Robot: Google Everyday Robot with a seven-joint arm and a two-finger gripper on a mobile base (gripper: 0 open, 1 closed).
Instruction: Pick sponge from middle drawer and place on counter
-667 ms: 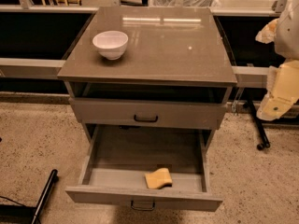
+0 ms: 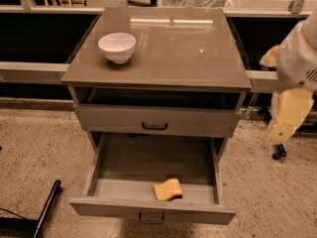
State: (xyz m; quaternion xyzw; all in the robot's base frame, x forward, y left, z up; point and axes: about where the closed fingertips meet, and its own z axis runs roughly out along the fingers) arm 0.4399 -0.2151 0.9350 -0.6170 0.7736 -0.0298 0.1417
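So here's the setup. The speckled beige floor (image 2: 39, 148) takes up the whole lower part of the frame. In the middle of it stands a grey-brown cabinet with a glossy counter (image 2: 183, 58) on top, which catches some light streaks toward the upper centre.

Below the counter, the upper drawer (image 2: 114, 119) is pushed most of the way in, with a dark gap above its front. Under that, the middle drawer (image 2: 111, 157) is pulled wide open toward the bottom of the frame, so I can see right down into it.

My arm (image 2: 299, 53) is over at the right edge, big and white. It's off to the side of the cabinet and not touching it. My claw (image 2: 283, 125) hangs below it at middle right. That's the cream-coloured bit, sitting above the floor about level with the upper drawer and well apart from the open one. It's got nothing in it. It's wide open.

A white bowl (image 2: 117, 46) sits upright on the counter near its upper-left corner.

The sponge (image 2: 168, 189) is still in the middle drawer. It's a small wavy yellow-tan block lying flat on the drawer bottom, right up against the front wall and a bit right of centre.

Each drawer front has a small dark handle (image 2: 154, 126) at its centre. A black bar (image 2: 47, 207) lies slanted on the floor at lower left.
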